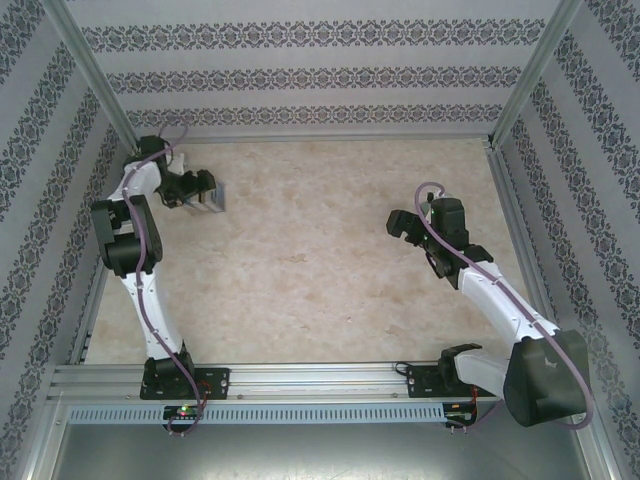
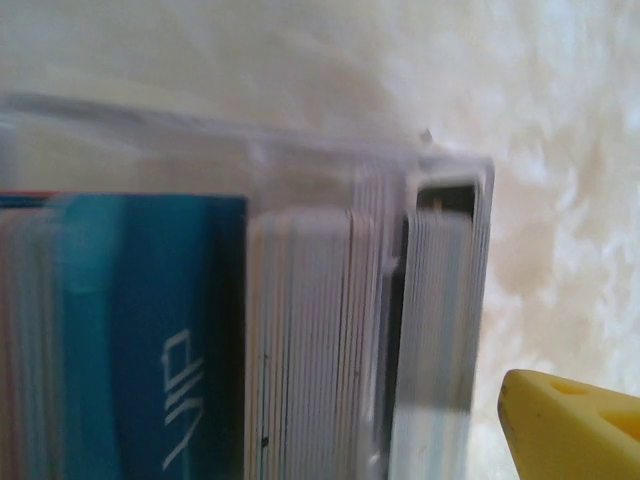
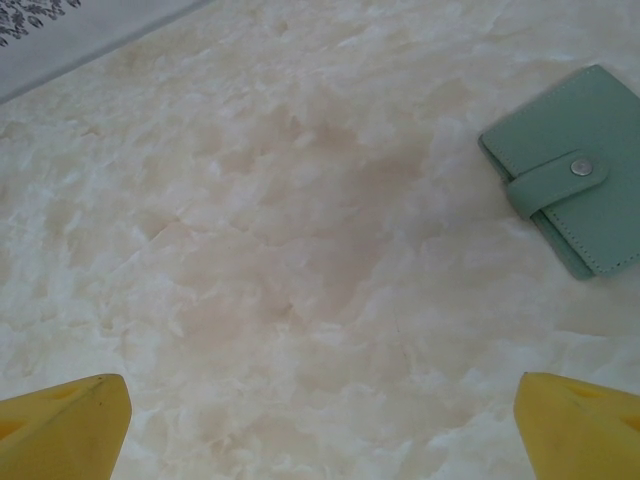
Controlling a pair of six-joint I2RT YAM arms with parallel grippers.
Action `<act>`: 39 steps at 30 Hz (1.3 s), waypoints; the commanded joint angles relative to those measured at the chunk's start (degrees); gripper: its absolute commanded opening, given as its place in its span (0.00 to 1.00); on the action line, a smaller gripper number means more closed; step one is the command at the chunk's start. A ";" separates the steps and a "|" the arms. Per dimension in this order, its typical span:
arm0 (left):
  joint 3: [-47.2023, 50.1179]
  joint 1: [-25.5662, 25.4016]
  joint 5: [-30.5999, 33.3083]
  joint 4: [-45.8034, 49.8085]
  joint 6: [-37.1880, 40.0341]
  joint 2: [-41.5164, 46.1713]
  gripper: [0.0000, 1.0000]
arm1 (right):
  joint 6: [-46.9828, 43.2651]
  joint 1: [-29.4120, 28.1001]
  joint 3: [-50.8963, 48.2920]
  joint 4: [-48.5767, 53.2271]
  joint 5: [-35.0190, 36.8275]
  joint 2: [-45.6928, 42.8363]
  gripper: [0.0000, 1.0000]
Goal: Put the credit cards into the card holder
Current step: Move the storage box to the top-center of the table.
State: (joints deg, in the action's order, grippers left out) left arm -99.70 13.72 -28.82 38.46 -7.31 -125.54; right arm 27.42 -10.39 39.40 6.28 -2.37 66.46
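Observation:
The credit cards stand on edge, packed in a clear plastic tray (image 2: 300,150) at the table's far left (image 1: 214,198). In the left wrist view a blue card (image 2: 150,340) with white lettering faces me, with white and grey card stacks (image 2: 310,340) beside it. My left gripper (image 1: 197,190) hangs right over the tray, open; one yellow finger (image 2: 570,425) shows to the right of the tray, apart from it. The card holder (image 3: 575,170), a pale green wallet with its snap tab fastened, lies flat on the table. My right gripper (image 3: 320,430) hovers open over bare table short of it, holding nothing.
The marble-patterned table (image 1: 300,250) is walled by patterned panels and aluminium posts (image 1: 95,80). The right arm (image 1: 490,290) reaches in from the near right and the left arm (image 1: 135,250) runs along the left wall.

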 commanded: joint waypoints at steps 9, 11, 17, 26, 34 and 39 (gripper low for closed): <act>6.10 -9.98 1.55 -5.82 -2.84 7.36 0.93 | -3.88 4.96 9.56 12.38 9.59 8.92 0.98; 4.56 -10.62 1.31 -4.44 -2.75 6.72 0.92 | -3.90 6.63 11.29 13.86 8.67 10.73 0.98; 5.03 -12.48 2.45 -4.16 -3.06 7.26 0.86 | -3.60 7.58 12.52 14.23 6.59 11.86 0.98; 2.86 -12.32 13.17 -4.59 -13.32 9.07 0.87 | -3.66 7.67 12.40 14.32 6.07 14.51 0.98; -5.30 -12.31 12.63 -6.93 -18.23 2.05 0.89 | -4.49 7.76 13.20 17.26 6.16 14.20 0.98; -9.21 -12.80 8.73 -8.07 -18.71 -1.93 0.88 | -5.47 7.76 11.34 16.68 6.80 12.47 0.98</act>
State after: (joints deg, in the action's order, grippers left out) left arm -107.26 1.80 -17.54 31.07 -24.32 -125.12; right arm 23.55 -2.76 51.57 22.41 3.64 80.62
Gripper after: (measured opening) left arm 0.882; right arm 0.982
